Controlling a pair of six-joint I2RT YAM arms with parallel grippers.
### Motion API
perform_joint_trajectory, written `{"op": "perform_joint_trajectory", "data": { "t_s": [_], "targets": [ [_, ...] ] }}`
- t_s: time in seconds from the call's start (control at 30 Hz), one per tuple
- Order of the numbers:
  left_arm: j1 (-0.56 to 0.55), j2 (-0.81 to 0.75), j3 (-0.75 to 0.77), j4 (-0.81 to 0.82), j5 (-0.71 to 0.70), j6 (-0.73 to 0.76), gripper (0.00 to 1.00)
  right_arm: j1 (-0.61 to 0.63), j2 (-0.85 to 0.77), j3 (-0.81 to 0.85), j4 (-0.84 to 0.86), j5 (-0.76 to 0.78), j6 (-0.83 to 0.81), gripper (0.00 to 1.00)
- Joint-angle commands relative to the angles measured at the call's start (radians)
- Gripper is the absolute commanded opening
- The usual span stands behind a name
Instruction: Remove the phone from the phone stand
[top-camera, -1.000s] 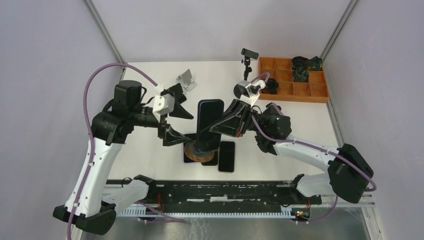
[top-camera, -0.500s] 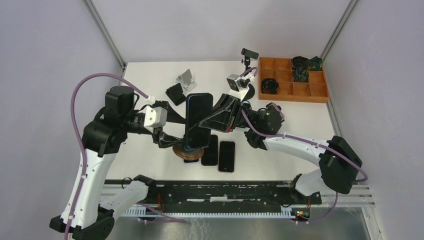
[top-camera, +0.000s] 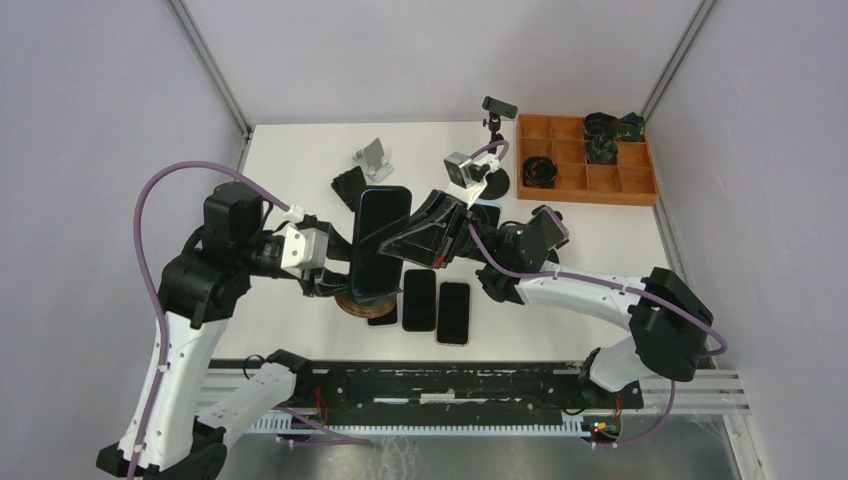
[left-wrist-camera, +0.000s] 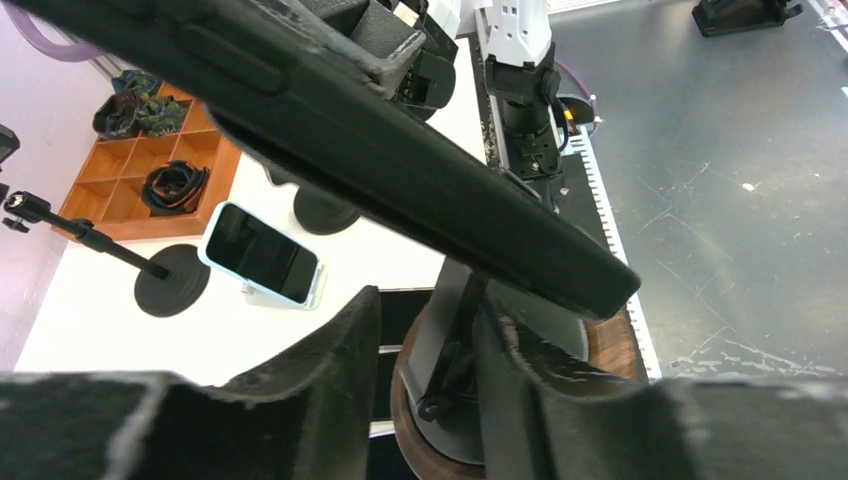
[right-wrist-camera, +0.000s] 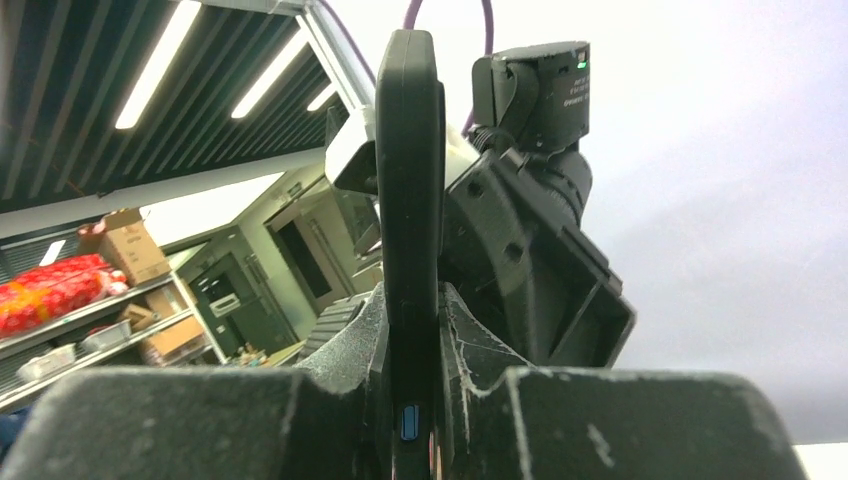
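Right wrist view: my right pincer (right-wrist-camera: 410, 305) clamps black slab phone (right-wrist-camera: 408, 150); left pincer (left-wrist-camera: 428, 308), closing, straddles wooden-based stand (left-wrist-camera: 445, 345).

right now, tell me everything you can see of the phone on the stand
The phone is a dark slab in a matte black case, screen blank, buttons on its side edge. It sits tilted on the phone stand, whose post rises from a round wooden base. The right gripper pinches it across its thickness, one finger on each face.
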Motion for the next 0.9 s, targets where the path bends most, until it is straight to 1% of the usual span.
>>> {"op": "perform_joint_trajectory", "data": {
  "t_s": [0.0,0.07,0.17,0.2,0.3,0.4,0.5,0.6,0.67,0.73,0.77,0.83,0.87],
  "targets": [
    [0.0,0.016,-0.023,0.062,-0.051,0.063,0.4,0.041,-0.024,0.039,0.031,0.088,-0.073,0.0],
    [0.0,0.018,-0.025,0.063,-0.066,0.088,0.29,0.043,-0.053,0.014,-0.035,0.111,-0.136,0.0],
    [0.001,0.019,-0.019,0.062,-0.076,0.107,0.06,0.041,-0.105,-0.035,-0.106,0.14,-0.21,0.0],
    [0.0,0.02,-0.014,0.063,-0.077,0.109,0.03,0.039,-0.117,-0.046,-0.112,0.139,-0.225,0.0],
    [0.0,0.018,-0.001,0.049,-0.062,0.119,0.02,0.004,-0.141,-0.061,-0.147,0.105,-0.232,0.0],
    [0.001,0.029,0.016,-0.01,-0.044,0.167,0.02,-0.053,-0.148,-0.062,-0.161,0.058,-0.198,0.0],
    [0.0,0.039,0.027,-0.058,-0.03,0.198,0.02,-0.077,-0.162,-0.081,-0.18,0.045,-0.204,0.0],
    [0.0,0.047,0.041,-0.103,-0.024,0.236,0.02,-0.092,-0.169,-0.078,-0.247,0.02,-0.225,0.07],
    [0.001,0.057,0.065,-0.146,-0.019,0.258,0.02,-0.102,-0.166,-0.067,-0.298,-0.002,-0.229,0.17],
    [0.0,0.077,0.091,-0.192,-0.008,0.287,0.02,-0.113,-0.167,-0.073,-0.317,-0.008,-0.234,0.21],
    [0.0,0.083,0.1,-0.206,-0.001,0.292,0.02,-0.117,-0.17,-0.086,-0.317,0.004,-0.234,0.25],
    [0.0,0.091,0.108,-0.221,0.019,0.288,0.02,-0.116,-0.173,-0.097,-0.34,0.034,-0.271,0.41],
    [0.0,0.093,0.108,-0.222,0.028,0.28,0.02,-0.117,-0.174,-0.087,-0.393,0.062,-0.305,0.47]
  ]
}}
